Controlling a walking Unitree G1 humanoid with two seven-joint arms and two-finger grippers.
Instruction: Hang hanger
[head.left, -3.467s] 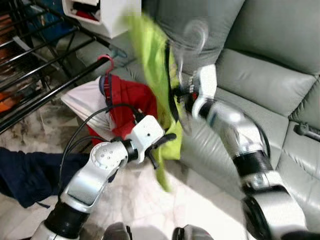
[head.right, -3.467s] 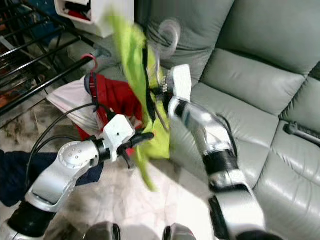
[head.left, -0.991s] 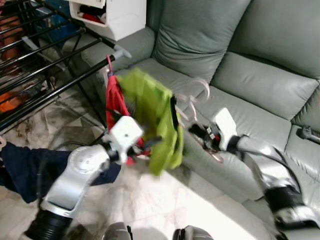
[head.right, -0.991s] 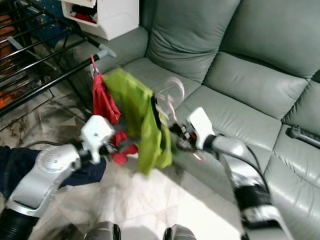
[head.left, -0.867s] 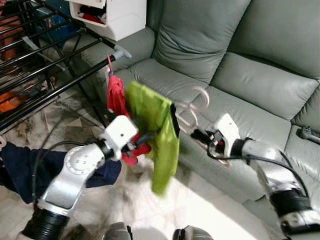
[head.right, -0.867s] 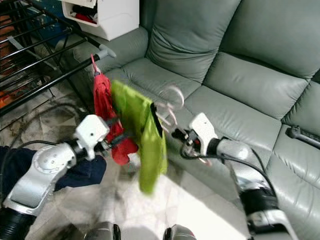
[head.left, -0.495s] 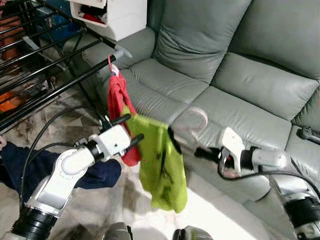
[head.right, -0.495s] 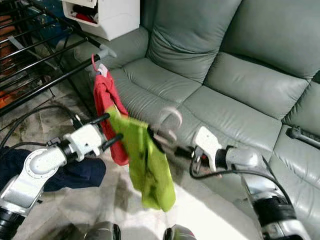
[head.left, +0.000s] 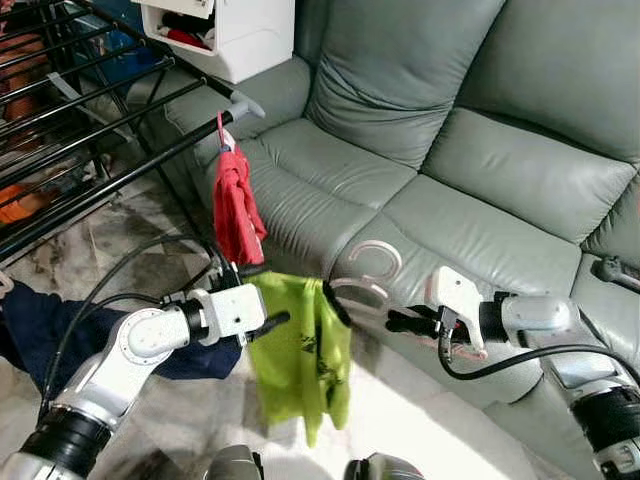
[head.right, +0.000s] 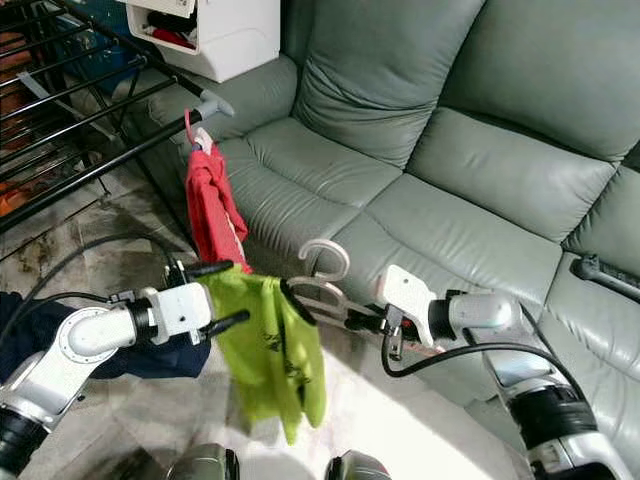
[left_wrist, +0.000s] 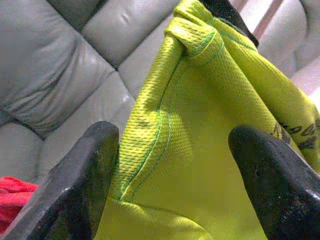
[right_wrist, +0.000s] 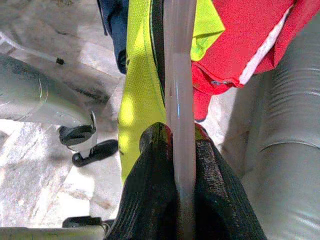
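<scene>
Floor (head.left: 420, 420) lies bare by the sofa (head.left: 480, 130); right gripper (right_wrist: 176, 150) pinches the clear hanger (head.right: 322, 268), left gripper (left_wrist: 175, 165) spread wide beside its green shirt (head.left: 300, 350).

Bright daylight, sunlit floor patch (head.left: 420, 440), sharp head views, soft close-up wrist views

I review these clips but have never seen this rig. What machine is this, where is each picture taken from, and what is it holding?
It is a two-armed humanoid robot; each silver arm ends in a tool with two black fingers. Two pictures come from its head, looking down; the other two come from cameras on each wrist. The right tool is clamped on a pale plastic hanger carrying a lime-green shirt. The left tool is open, its fingers either side of the shirt's edge. Behind, a red garment hangs on a black drying rack beside a grey sofa.
</scene>
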